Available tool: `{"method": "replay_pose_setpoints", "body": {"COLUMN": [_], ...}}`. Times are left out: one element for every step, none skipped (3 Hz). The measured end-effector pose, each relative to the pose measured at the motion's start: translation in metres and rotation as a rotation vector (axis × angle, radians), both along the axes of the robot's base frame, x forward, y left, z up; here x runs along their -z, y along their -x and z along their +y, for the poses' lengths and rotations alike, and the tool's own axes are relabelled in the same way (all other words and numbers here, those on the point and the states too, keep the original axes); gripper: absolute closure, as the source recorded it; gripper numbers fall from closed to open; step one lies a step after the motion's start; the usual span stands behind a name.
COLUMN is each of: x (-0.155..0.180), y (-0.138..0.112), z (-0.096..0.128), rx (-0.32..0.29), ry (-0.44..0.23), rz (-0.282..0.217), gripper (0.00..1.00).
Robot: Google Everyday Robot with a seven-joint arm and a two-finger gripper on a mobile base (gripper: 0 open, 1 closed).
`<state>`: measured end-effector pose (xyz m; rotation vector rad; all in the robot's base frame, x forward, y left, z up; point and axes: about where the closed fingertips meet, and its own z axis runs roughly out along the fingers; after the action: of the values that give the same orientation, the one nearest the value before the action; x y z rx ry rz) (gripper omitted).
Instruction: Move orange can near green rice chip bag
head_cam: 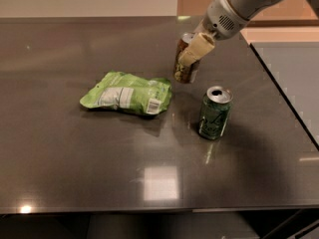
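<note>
While the pincer (pixel 191 58) is clamped tight on the orange can (pixel 182 72), one pale finger (pixel 198 48) lies across the front of the can, near its top. The can is a bit tilted, with its silver top leaning toward the gray arm (pixel 239 4) that comes down from the upper corner. I cannot tell if the bottom of the can touches the dark tabletop (pixel 75 173) or hangs just over it. The green rice chip bag (pixel 127 93) lies flat on the tabletop, with its white label and barcode facing up. The orange can is near the bag's closest corner, just behind it and a little to the side, but the two are apart. A green can (pixel 214 114) stands upright on the tabletop, in front of the orange can and beside the bag, with a gap between it and both. Its top is shiny. A bright square of light (pixel 160 183) shines on the tabletop closer to the front edge.
</note>
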<state>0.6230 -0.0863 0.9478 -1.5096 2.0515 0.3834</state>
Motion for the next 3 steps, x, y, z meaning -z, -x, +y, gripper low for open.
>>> {"method": "replay_pose_setpoints", "body": {"x": [0.011,0.02,0.047], "y": [0.0,0.0,-0.002], "z": [0.013,0.02,0.032], "rx": [-0.036,-0.054,-0.07], "ry": [0.02,0.029,0.041], "rz": [0.02,0.034,0.067], "gripper": [1.0,1.0,1.0]}}
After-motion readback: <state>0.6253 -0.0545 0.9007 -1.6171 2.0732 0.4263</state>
